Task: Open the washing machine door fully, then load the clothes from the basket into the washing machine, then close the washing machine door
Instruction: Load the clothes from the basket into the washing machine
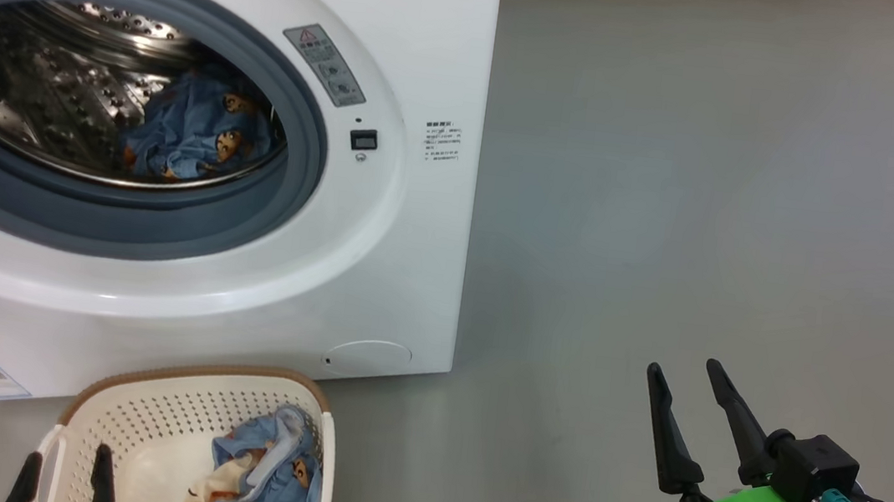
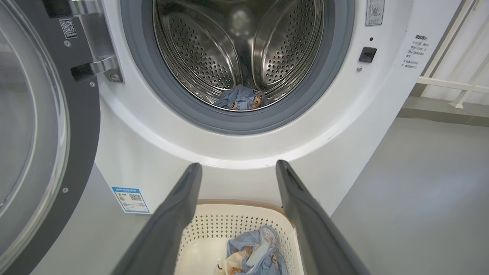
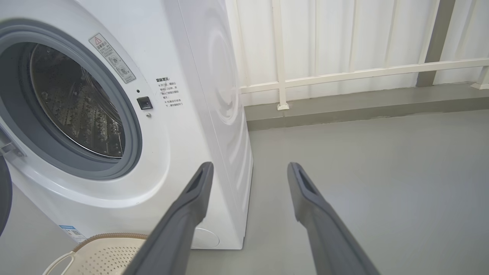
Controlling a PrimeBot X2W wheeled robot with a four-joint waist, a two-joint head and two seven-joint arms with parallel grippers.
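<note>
The white washing machine [image 1: 436,48] stands open, its steel drum [image 1: 53,88] holding a light blue printed garment [image 1: 199,134], also seen low in the drum [image 2: 240,100]. The washing machine door [image 2: 42,126] is swung out to the left. On the floor in front sits the basket [image 1: 168,404] with more clothes [image 1: 266,475], blue and cream. My left gripper [image 1: 65,464] hovers open over the basket's near left side; its fingers frame the basket [image 2: 214,229] and clothes [image 2: 252,248]. My right gripper [image 1: 688,384] hangs open above the floor right of the machine, empty [image 3: 248,168].
Bare grey floor [image 1: 715,189] stretches to the right of the machine. A white railing [image 3: 344,72] on a low grey kerb runs along the back. The basket's rim [image 3: 110,236] lies close to the machine's front.
</note>
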